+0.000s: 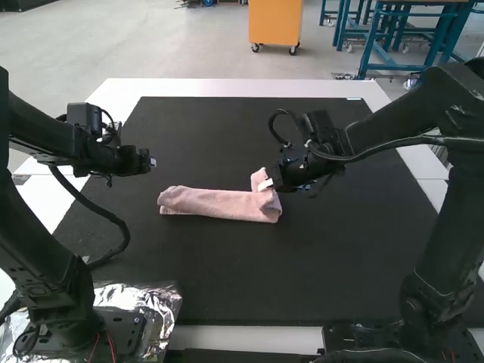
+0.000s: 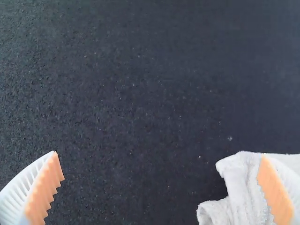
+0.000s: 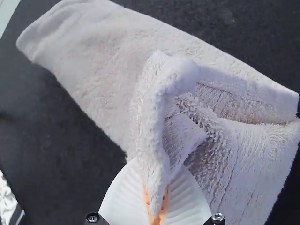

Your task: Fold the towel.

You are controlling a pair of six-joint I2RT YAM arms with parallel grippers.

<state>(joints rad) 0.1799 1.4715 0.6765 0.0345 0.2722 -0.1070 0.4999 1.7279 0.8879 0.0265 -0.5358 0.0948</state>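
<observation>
A black mat (image 1: pixel 249 280) covers most of the white counter (image 1: pixel 227 88), with crumpled foil (image 1: pixel 165 304) at the near left corner. The pink towel (image 1: pixel 215 203) lies as a narrow folded strip, well inside every edge. The right gripper (image 1: pixel 266 184) pinches its raised corner between its fingers (image 3: pixel 126 199); the left gripper (image 1: pixel 154 161), nearer the left edge, has its fingers (image 2: pixel 44 192) spread.

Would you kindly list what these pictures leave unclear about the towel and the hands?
Underside of the towel: high view, hidden by its upper face.
Cloth tip pinched in the right hand: right wrist view, covered by its fingers.
Rest of the towel behind one finger of the left hand: left wrist view, cut off by the edge.
</observation>
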